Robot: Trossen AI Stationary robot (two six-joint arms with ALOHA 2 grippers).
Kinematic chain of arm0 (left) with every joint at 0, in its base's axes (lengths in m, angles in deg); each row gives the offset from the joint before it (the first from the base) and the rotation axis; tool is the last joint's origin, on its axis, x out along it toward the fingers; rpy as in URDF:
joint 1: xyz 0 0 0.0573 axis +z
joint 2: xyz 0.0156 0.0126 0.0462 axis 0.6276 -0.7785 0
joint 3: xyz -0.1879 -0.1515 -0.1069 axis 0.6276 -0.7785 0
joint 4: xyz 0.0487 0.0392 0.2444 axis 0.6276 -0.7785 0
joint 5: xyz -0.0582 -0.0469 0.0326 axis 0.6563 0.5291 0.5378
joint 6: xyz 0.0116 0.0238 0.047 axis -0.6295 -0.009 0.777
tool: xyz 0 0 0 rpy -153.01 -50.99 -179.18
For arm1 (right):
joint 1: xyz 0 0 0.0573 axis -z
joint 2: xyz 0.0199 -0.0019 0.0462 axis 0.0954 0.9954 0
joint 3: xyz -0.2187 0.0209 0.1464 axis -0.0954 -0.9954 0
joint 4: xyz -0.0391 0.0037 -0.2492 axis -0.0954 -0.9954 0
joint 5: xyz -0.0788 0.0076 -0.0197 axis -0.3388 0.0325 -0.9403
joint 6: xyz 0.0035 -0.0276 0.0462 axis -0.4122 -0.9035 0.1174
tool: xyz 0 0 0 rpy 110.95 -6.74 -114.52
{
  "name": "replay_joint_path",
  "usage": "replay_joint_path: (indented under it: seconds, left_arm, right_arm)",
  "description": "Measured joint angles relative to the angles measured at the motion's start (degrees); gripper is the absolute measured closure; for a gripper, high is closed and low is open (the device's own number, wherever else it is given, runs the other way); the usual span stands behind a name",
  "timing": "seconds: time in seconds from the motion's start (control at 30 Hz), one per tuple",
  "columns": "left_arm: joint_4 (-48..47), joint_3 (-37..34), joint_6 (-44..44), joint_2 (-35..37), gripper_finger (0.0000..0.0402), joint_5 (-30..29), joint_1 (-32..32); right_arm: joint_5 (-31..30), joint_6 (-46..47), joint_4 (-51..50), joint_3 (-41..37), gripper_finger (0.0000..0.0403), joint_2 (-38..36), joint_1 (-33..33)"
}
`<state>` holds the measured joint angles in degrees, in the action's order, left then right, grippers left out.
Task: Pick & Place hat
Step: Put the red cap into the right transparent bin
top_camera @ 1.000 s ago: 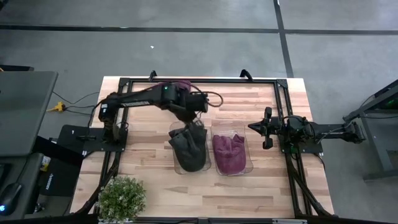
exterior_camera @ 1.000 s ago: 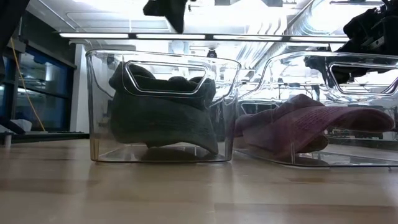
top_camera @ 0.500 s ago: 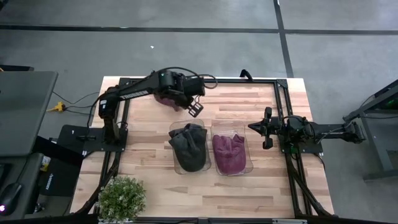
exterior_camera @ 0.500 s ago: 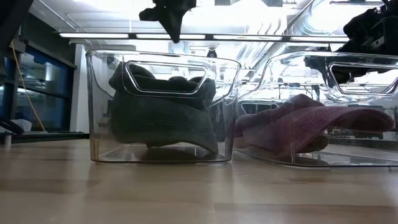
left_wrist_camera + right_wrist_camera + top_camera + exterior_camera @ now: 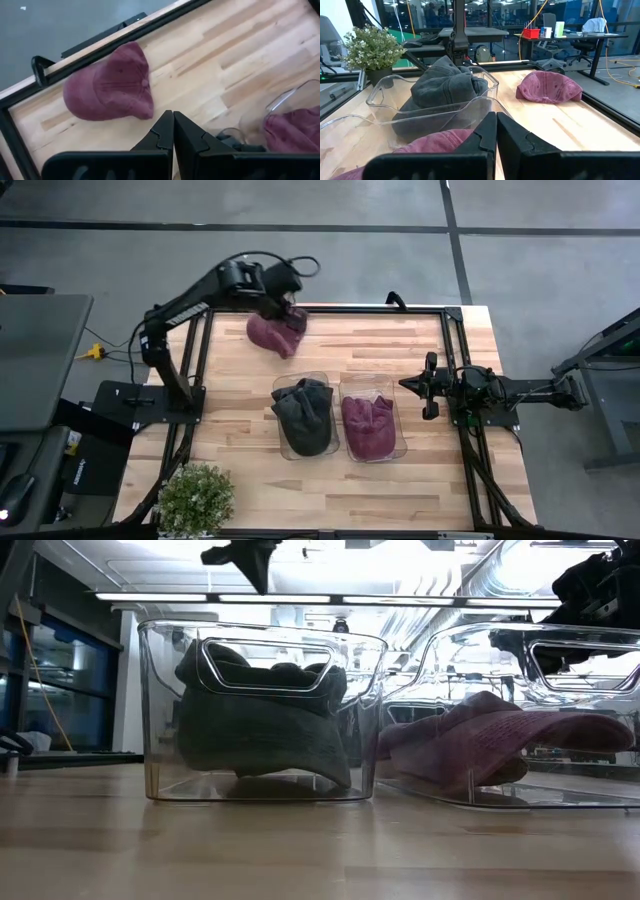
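Above maroon hat, left gripper shut.

Little readable text

Apart from "TROSSEN" on the left arm, no lettering, label, brand, number or sign could be read in any view; the other surfaces that showed were plain, and anything in the room behind was too small to make out.

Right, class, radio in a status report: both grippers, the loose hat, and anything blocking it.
Left gripper shut, empty, above the maroon hat. Right gripper shut, parked at the table's right. Hat flat on the wood, outside both bins. Nothing on it.
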<state>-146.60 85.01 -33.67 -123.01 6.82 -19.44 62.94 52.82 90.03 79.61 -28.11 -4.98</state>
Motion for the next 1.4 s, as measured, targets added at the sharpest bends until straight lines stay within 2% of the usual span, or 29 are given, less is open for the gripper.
replay_joint_path:
  seconds: [0.3, 0.4, 0.53, 0.83, 1.13, 1.3, 1.4]
  left_arm:
    - [0.4, -0.1, 0.2, 2.9, 0.0401, 2.9, 4.3]
    - [1.6, -2.2, 0.4, 3.2, 0.0401, 2.9, 4.9]
    - [3.5, -9.0, 0.1, 4.5, 0.0401, 6.0, 7.3]
    - [19.4, -32.5, -2.8, 12.2, 0.0401, 12.7, 11.4]
    - [29.5, -42.6, -5.4, 19.1, 0.0401, 13.7, 14.8]
    - [35.0, -47.9, -5.9, 22.2, 0.0401, 14.4, 19.7]
    - [36.1, -51.1, -5.8, 23.2, 0.0401, 17.4, 23.1]
  right_arm:
    - [0.0, 0.0, 0.0, 0.0, 0.0396, 0.0, 0.0]
    - [0.0, 0.0, 0.0, 0.0, 0.0395, 0.0, 0.0]
    - [0.0, 0.0, 0.0, 0.0, 0.0393, 0.0, 0.0]
    - [0.0, 0.0, 0.0, 0.0, 0.0397, 0.0, 0.0]
    - [0.0, 0.0, 0.0, 0.0, 0.0395, 0.0, 0.0]
    - [0.0, 0.0, 0.0, 0.0, 0.0395, 0.0, 0.0]
    - [0.0, 0.0, 0.0, 0.0, 0.0397, 0.0, 0.0]
